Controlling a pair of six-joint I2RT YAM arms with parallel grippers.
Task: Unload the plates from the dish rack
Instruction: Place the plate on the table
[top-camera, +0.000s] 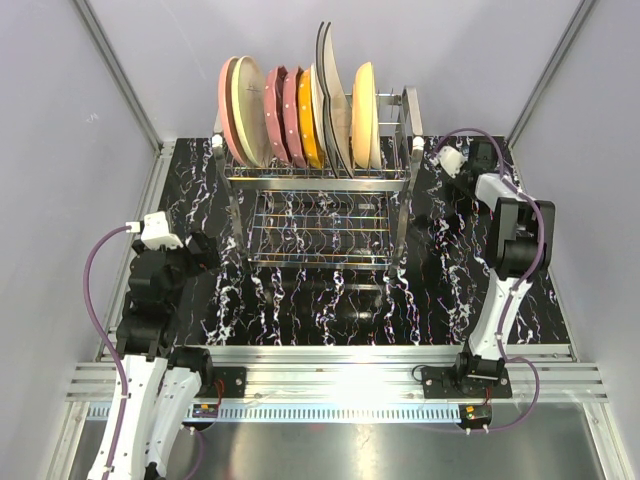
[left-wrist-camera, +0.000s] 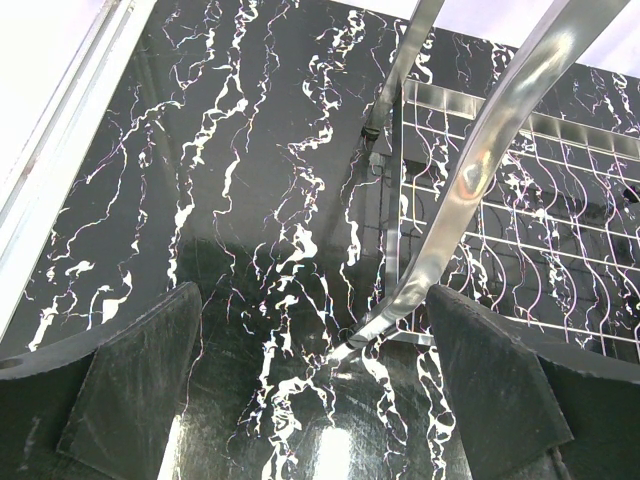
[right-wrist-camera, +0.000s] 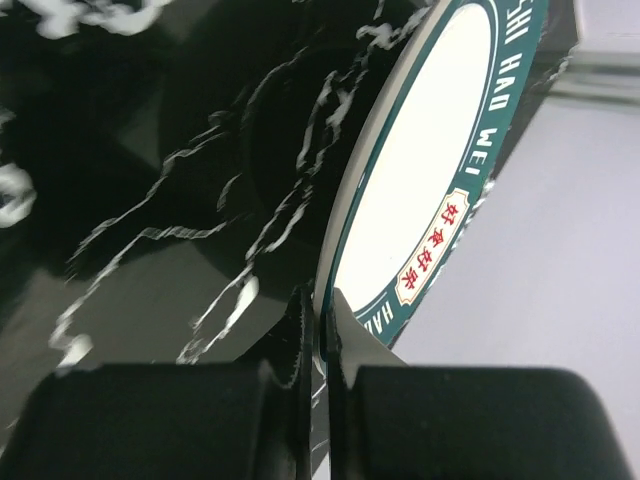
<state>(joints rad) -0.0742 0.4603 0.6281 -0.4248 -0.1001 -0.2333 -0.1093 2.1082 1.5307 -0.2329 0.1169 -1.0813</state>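
- Black marble-patterned table (top-camera: 440, 290): carries the rack at its back middle. The veined surface is glossy.
- Silver wire dish rack (top-camera: 315, 215): two tiers. The lower shelf appears bare, and the upper prongs hold the load.
- Racked plates (top-camera: 300, 120): pink, cream, dotted maroon, orange, dark-rimmed white and tan, standing on edge and packed close together. They are probably glazed ceramic: rigid, fairly heavy, slick and liable to chip. Only the top of each rim is free, so it is the best place to grip, and each plate should be lifted straight up clear of the prongs.
- Teal-rimmed plate (right-wrist-camera: 420, 170): white face with lettering on the rim band, held out of the rack beside the table's right back corner. It stands on edge, and its rim runs down into the right fingers, with most of the disc beyond them. A pinch this narrow would probably let the plate pivot if swung.
- Right gripper (right-wrist-camera: 322, 330): pressed closed on that rim, with only the plate's thickness between the pads.
- Left gripper (left-wrist-camera: 315, 400): spread fully wide and holding nothing, raised well above the table's left side. The rack's near-left leg stands beyond its fingertips (left-wrist-camera: 130, 390) without touching either one, and no plate is near.
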